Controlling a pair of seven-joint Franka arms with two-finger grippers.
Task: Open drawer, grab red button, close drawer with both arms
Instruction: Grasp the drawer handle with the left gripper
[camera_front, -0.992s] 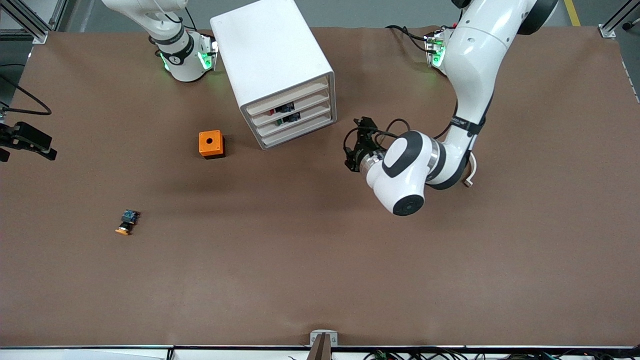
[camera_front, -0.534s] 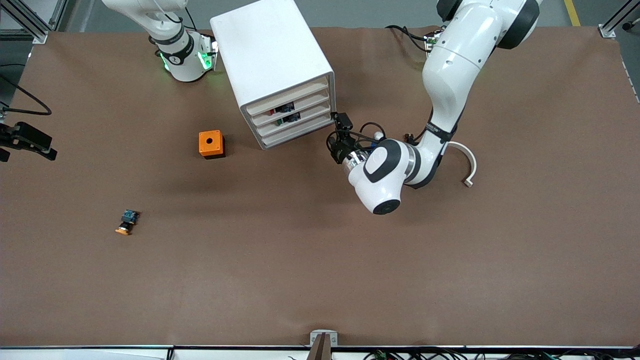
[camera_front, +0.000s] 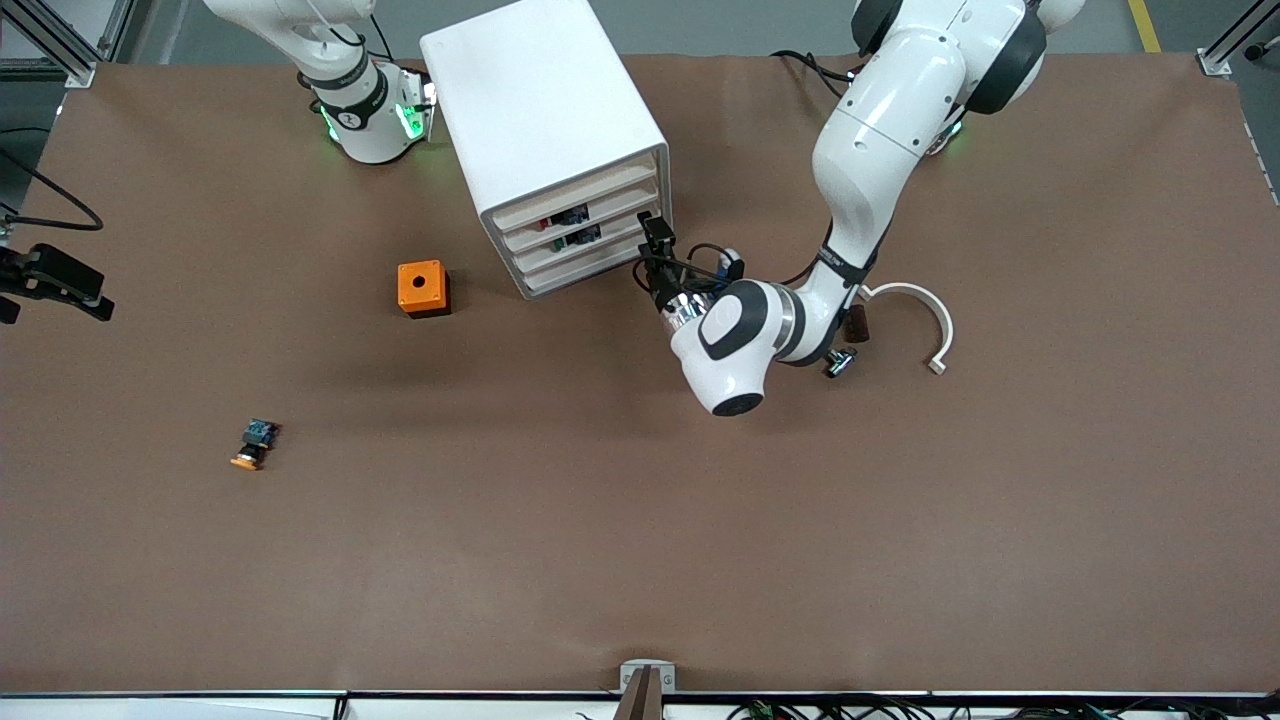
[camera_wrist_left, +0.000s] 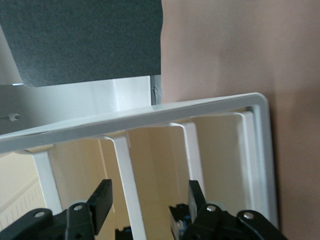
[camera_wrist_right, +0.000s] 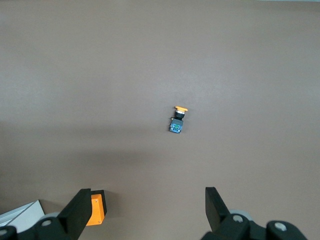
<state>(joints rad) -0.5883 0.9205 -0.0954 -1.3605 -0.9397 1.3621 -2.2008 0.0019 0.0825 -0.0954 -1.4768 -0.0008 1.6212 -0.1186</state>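
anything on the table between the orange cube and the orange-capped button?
Nothing: in the front view the stretch between the orange cube and the orange-capped button is bare brown table.

My left claw (camera_front: 652, 243) sits against the corner of the cabinet (camera_front: 545, 120) at the left arm's end, and from the front my own wrist covers most of it, so I cannot tell whether its fingers (camera_wrist_left: 102, 200) touch a drawer front; in my left wrist view the picture's edge cuts off both fingers and the fronts they straddle. The button (camera_front: 547, 223) is only a red speck in a slot, too small to make out. My right claw (camera_wrist_right: 145, 207) is cut off by the right wrist view's edge, and hides part of the orange cube (camera_wrist_right: 96, 209).
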